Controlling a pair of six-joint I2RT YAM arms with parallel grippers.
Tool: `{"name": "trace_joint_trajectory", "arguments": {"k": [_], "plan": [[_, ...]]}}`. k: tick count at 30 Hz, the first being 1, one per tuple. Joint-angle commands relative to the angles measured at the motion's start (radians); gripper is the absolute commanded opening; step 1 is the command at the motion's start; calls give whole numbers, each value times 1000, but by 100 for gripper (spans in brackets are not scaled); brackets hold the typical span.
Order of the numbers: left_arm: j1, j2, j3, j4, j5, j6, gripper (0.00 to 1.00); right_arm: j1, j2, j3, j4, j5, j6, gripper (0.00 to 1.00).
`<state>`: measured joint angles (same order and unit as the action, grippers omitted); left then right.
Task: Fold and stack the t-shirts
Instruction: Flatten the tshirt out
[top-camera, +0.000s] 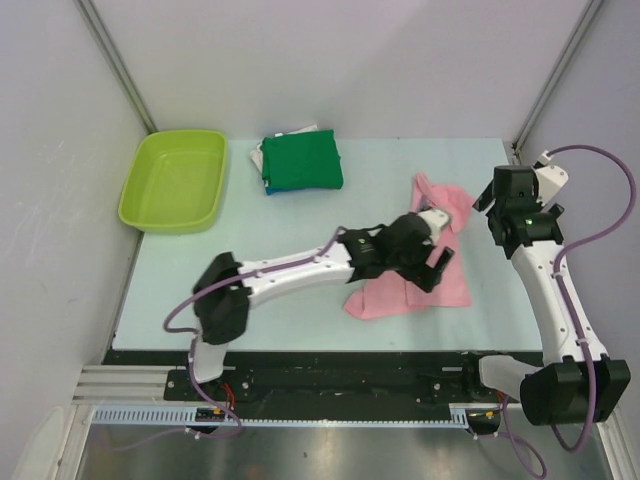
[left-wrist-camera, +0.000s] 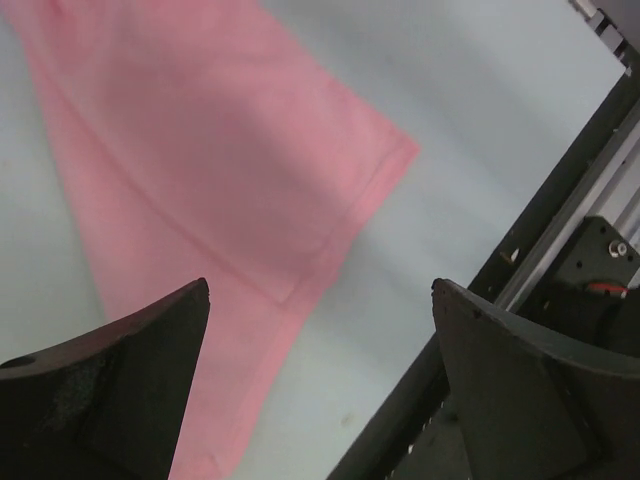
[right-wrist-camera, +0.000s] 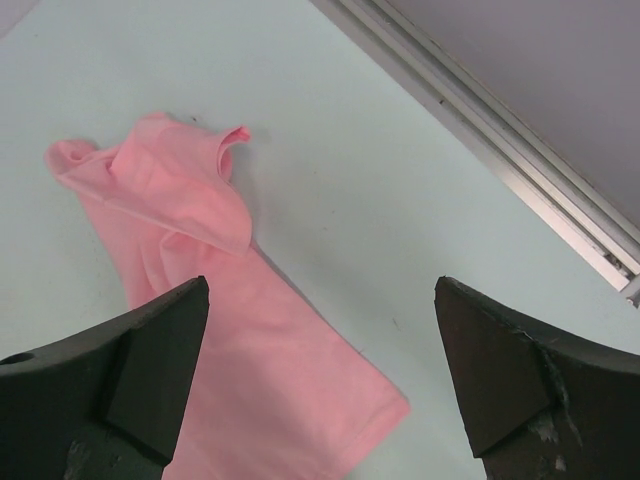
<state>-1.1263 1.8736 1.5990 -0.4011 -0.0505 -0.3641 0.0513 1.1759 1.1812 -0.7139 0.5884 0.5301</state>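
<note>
While spread wide, left claw (left-wrist-camera: 320, 290) over pink t-shirt (top-camera: 400, 290), right claw (right-wrist-camera: 320, 285) likewise spread beside it

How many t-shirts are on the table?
4: the pink shirt lies at centre right; the folded stack at the far edge shows a green shirt on top, with slivers of blue shirt and white shirt beneath. Others may hide inside.

L arm (top-camera: 300, 268) hides mid of pink shirt (top-camera: 452, 285); wrist views crop it
</note>
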Motion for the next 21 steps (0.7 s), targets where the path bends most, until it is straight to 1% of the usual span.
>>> {"name": "trace_joint_trajectory", "arguments": {"k": [1, 2, 5, 10, 15, 21], "plan": [[-67, 182, 257, -148, -80, 103, 97, -2, -39, -35, 11, -10, 36, 100], [-79, 247, 325, -163, -90, 115, 97, -5, -39, -43, 14, -13, 34, 100], [-89, 349, 416, -202, -83, 151, 98, -11, -38, -60, 16, -15, 36, 100], [-93, 440, 470, -203, -88, 191, 98, -14, -32, -89, 40, -35, 33, 100], [-99, 536, 553, -216, -132, 234, 99, -16, -30, -97, 51, -53, 33, 100], [-101, 578, 558, -185, -127, 241, 99, -15, -27, -103, 54, -47, 30, 100]]}}
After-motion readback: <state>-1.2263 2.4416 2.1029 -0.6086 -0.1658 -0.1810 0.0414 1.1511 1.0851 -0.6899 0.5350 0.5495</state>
